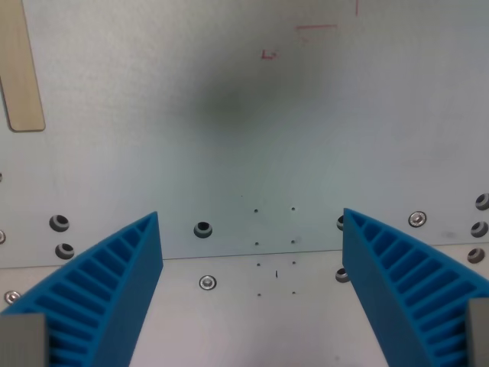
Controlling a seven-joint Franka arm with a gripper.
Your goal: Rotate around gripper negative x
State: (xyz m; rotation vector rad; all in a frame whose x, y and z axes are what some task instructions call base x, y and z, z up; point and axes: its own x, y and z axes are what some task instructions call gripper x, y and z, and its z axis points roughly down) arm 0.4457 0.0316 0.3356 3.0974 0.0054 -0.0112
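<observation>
Gripper [252, 229], blue ribbed plastic fingers [114, 283] spread wide, empty, above pale grey metal worktop [244, 115]; light wooden strip [19, 69] at ten o'clock.

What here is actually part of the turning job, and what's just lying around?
Part of the job:
- the gripper, blue jaws open, holding nothing

Just lying about:
- wooden strip, at the wrist view's upper left
- red pen marks
- metal plate with its bolts and holes
</observation>
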